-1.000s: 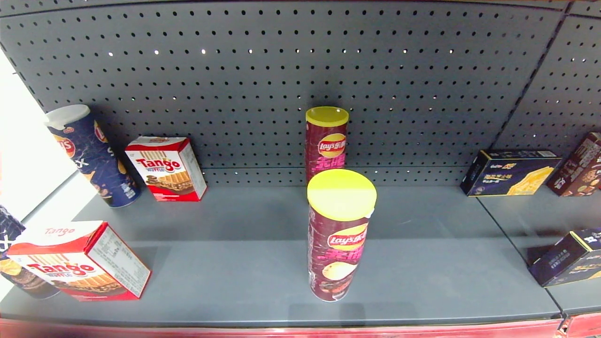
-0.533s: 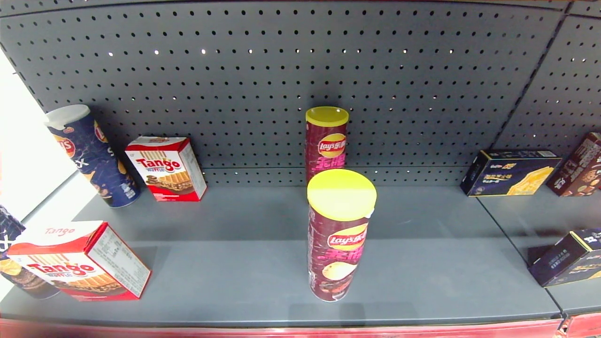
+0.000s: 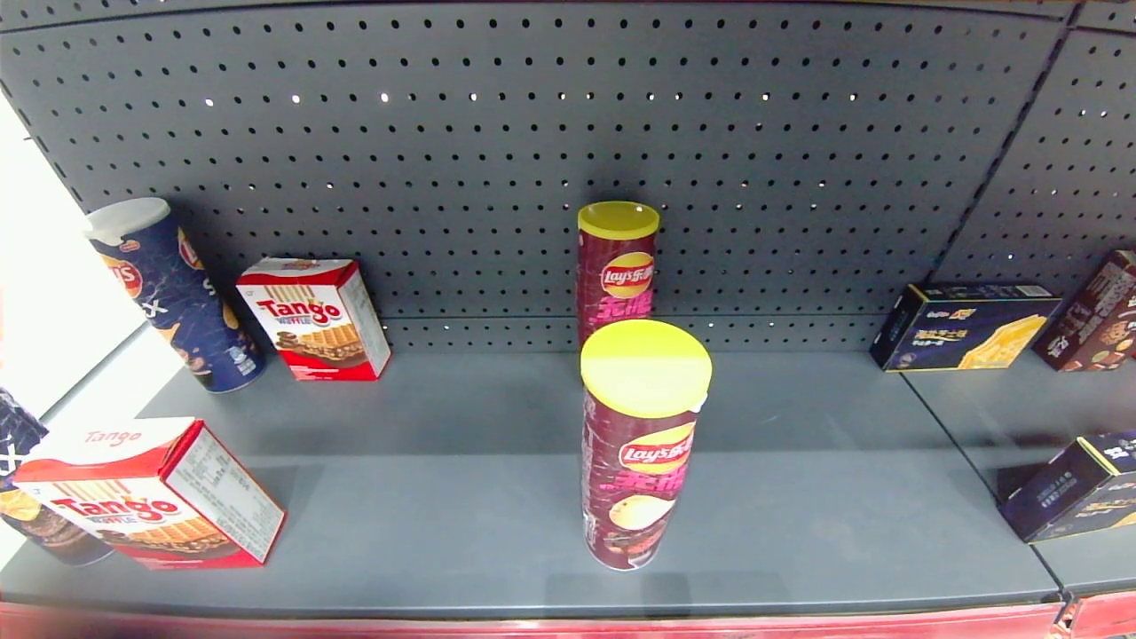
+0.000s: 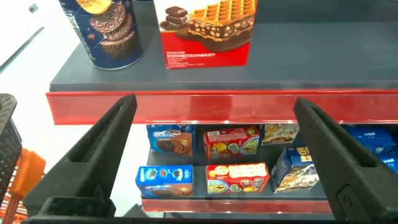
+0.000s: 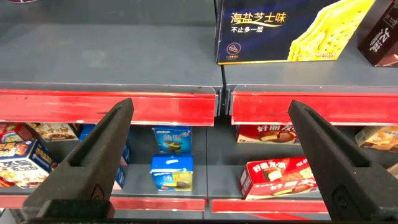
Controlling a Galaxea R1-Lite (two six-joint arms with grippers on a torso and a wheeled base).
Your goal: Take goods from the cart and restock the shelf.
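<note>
Left pincer (image 4: pixel 214 102) and right pincer (image 5: pixel 211 104) each hung wide open, facing the red front edge of the shelf (image 3: pixel 444 497). On it stood two yellow-lidded maroon cans, front can (image 3: pixel 641 461) before rear can (image 3: pixel 617 266). Leftward sat two red wafer boxes, near box (image 3: pixel 146 493) and far box (image 3: pixel 315 319), beside a blue can (image 3: pixel 173 297); rightward, a far navy box (image 3: pixel 963 327) and a near navy box (image 3: pixel 1069 488).

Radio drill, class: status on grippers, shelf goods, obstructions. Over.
Left gripper open, right gripper open, empty. Front chip can upright at shelf centre, rear chip can behind. Wafer box at left front.
</note>
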